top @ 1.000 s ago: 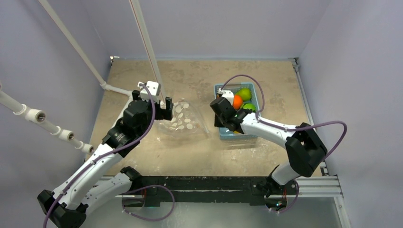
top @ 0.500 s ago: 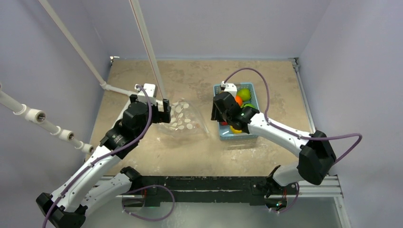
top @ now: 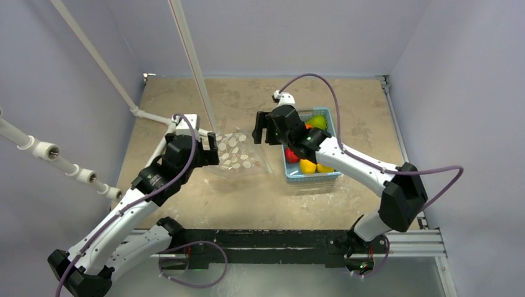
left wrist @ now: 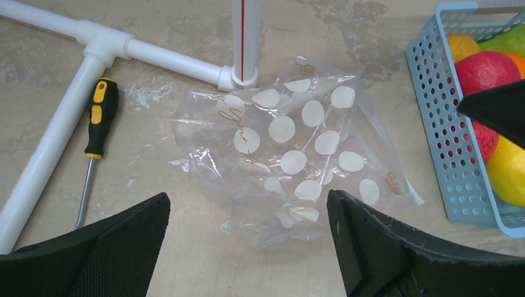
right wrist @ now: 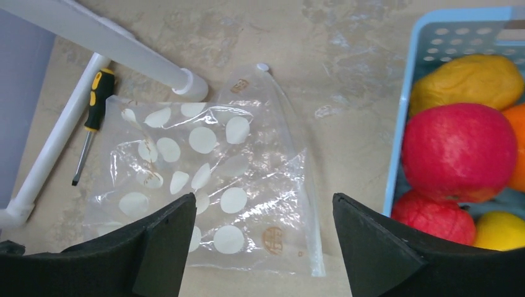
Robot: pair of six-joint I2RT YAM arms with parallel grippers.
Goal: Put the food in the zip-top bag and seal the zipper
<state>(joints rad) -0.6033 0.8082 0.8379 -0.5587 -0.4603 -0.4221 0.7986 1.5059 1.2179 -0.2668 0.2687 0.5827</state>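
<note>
The zip-top bag (top: 238,154) lies flat on the table, clear with white dots, and nothing shows inside it (left wrist: 291,154). Its zipper (right wrist: 308,210) is a pale strip along the edge facing the basket. The food sits in the light-blue basket (top: 334,139): a red fruit (right wrist: 458,151), an orange-yellow one (right wrist: 464,80), a yellow one (left wrist: 511,170) and a green one (top: 318,121). My left gripper (top: 212,150) hovers open over the bag's left side (left wrist: 247,210), empty. My right gripper (top: 265,131) hovers open above the bag's zipper side (right wrist: 260,207), empty, just left of the basket.
A white pipe frame (left wrist: 161,55) stands on the table right behind the bag, with an upright post (top: 192,62). A yellow-and-black screwdriver (left wrist: 99,124) lies left of the bag. Purple walls close in the table on three sides.
My right gripper has opened and swung left out of the basket to above the bag's zipper edge. The left gripper has shifted slightly over the bag and stayed open.
</note>
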